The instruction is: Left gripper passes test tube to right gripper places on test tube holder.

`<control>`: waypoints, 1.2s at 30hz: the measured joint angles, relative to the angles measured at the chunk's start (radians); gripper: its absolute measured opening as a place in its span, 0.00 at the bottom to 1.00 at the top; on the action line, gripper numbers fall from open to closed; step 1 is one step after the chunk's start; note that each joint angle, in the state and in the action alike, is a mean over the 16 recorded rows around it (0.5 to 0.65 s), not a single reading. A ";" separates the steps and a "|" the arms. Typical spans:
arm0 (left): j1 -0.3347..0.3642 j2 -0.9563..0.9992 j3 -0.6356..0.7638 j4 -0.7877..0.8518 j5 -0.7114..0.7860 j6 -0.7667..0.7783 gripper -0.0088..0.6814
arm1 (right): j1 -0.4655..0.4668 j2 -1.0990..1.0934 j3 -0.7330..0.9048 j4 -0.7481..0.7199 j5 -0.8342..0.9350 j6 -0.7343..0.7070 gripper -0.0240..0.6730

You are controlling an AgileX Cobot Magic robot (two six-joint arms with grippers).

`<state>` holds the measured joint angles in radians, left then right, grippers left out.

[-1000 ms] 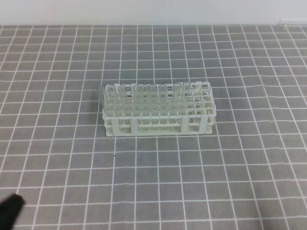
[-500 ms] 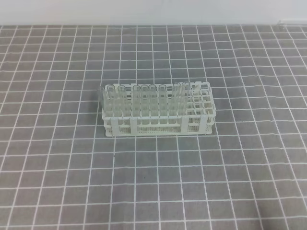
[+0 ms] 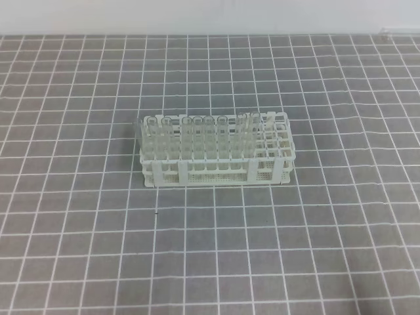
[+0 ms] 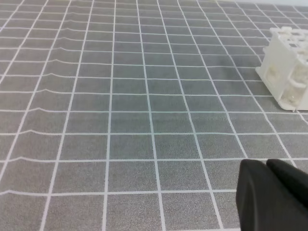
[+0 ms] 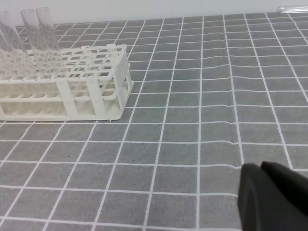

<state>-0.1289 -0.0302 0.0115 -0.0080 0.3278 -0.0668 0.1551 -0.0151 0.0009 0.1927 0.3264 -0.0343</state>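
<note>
The left gripper (image 4: 269,166) shows only as black fingertips at the lower right corner of its wrist view; its 2 tips lie pressed together, closed on nothing. Far ahead of it and to the right stands 1 end of the test tube holder (image 4: 288,67), cut off by the frame edge.

The right gripper (image 5: 262,168) is also only a dark shape at the bottom corner, its tips together and holding nothing. Ahead and to its left the holder (image 5: 72,86) carries clear tubes (image 5: 38,29) upright in its far end. Their tops are in view.

In the high view the holder (image 3: 215,151) stands on the grey gridded mat (image 3: 328,230); neither gripper appears there. Which tube is the task's one I cannot tell.
</note>
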 joint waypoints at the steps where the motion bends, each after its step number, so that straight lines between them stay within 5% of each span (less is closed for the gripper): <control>1: 0.000 0.000 0.000 -0.001 0.000 0.000 0.01 | 0.000 0.000 0.000 0.000 0.000 0.000 0.03; 36: 0.000 0.002 0.000 -0.001 0.001 0.000 0.01 | 0.000 0.002 0.000 0.002 0.000 0.000 0.03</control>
<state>-0.1289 -0.0280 0.0115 -0.0091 0.3289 -0.0668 0.1551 -0.0127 0.0009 0.1944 0.3264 -0.0343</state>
